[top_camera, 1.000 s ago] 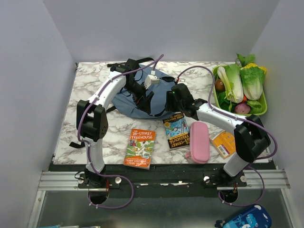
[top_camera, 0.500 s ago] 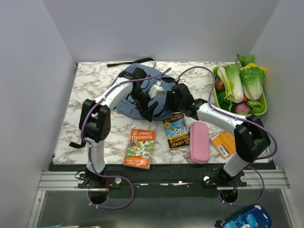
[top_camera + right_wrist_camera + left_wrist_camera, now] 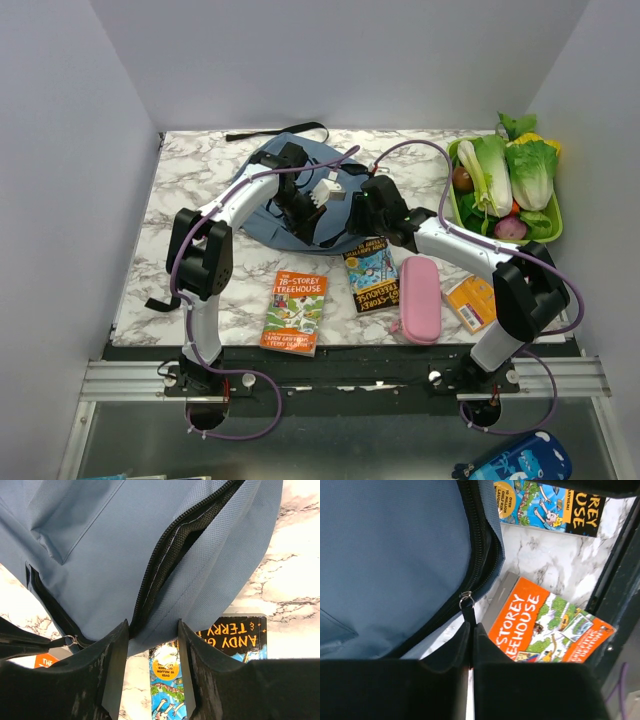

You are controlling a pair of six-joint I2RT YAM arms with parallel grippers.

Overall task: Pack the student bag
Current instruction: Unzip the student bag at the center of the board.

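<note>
The student bag (image 3: 258, 215) is a dusty-blue backpack lying flat at the middle back of the marble table. My left gripper (image 3: 322, 238) sits at its near edge. In the left wrist view its jaws (image 3: 471, 628) are shut on the black zipper pull (image 3: 467, 611), below the metal slider (image 3: 465, 598). My right gripper (image 3: 357, 222) is just right of it. Its fingers stand apart (image 3: 152, 637), astride the bag's (image 3: 125, 540) lower edge beside the partly open zipper (image 3: 170, 555), with a fold of blue fabric between the tips.
An orange book (image 3: 296, 311) and a dark book (image 3: 371, 274) lie in front of the bag. A pink pencil case (image 3: 420, 298) and a small orange packet (image 3: 470, 300) are at the right. A green tray (image 3: 552, 232) of vegetables stands back right. A bright blue pouch (image 3: 515, 460) lies below the table.
The left gripper swung toward the bag's near edge, then closed on the zipper pull. The right gripper's jaws have narrowed around the bag's edge.
</note>
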